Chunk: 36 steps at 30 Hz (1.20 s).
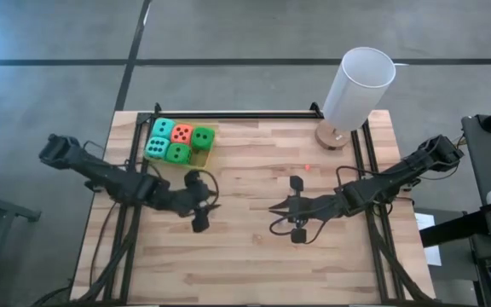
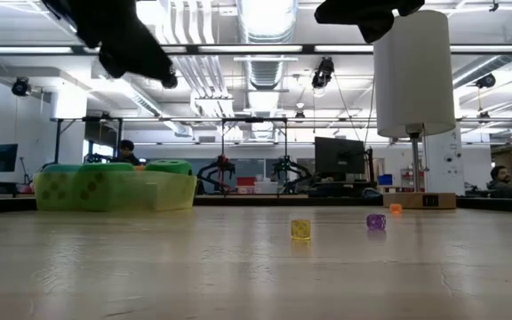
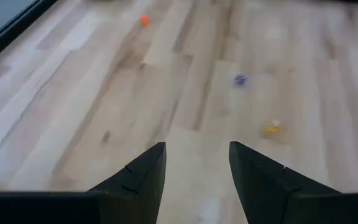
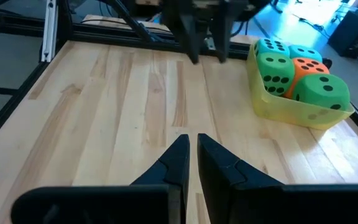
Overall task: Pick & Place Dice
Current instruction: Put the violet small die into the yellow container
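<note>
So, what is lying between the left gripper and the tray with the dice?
Only bare wood: in the high view nothing lies between the left gripper and the yellow tray holding the dice.

We find the five dice (image 1: 178,142) packed together in the tray (image 1: 205,158) at the table's (image 1: 254,256) far left corner. The lamp (image 1: 355,89) stands at the far right. Between them, three tiny dice (image 3: 272,128) lie scattered mid-table.

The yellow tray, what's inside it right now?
The yellow tray holds five dice: two teal, one orange-red, two green. The tray floor beneath them is covered, so anything under them cannot be seen.
</note>
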Each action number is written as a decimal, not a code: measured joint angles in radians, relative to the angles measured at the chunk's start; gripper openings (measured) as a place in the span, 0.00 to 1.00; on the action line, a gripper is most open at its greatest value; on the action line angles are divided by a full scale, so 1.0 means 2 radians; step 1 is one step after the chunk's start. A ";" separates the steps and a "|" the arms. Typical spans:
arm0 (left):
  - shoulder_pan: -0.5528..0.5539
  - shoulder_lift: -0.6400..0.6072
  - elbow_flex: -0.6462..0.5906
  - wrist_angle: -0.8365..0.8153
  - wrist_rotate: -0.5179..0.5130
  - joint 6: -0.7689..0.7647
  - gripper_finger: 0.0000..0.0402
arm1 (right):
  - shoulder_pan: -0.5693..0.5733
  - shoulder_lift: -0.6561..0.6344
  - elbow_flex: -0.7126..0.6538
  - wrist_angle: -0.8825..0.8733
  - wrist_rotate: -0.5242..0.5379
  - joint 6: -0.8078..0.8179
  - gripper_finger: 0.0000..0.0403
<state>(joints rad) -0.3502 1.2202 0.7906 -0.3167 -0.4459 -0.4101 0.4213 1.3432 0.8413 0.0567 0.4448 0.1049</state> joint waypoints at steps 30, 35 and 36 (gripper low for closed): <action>-0.044 0.040 0.000 0.044 -0.003 0.008 0.46 | 0.004 0.000 -0.061 -0.003 -0.159 0.049 0.07; -0.044 0.040 -0.003 0.046 -0.003 0.008 0.48 | 0.004 0.000 -0.063 -0.003 -0.188 0.049 0.07; -0.044 0.040 -0.003 0.046 -0.003 0.008 0.48 | 0.004 0.000 -0.063 -0.003 -0.196 0.049 0.07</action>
<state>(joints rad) -0.4389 1.3003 0.7841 -0.2249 -0.4519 -0.3950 0.4297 1.3437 0.7158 0.0509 0.0520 0.2025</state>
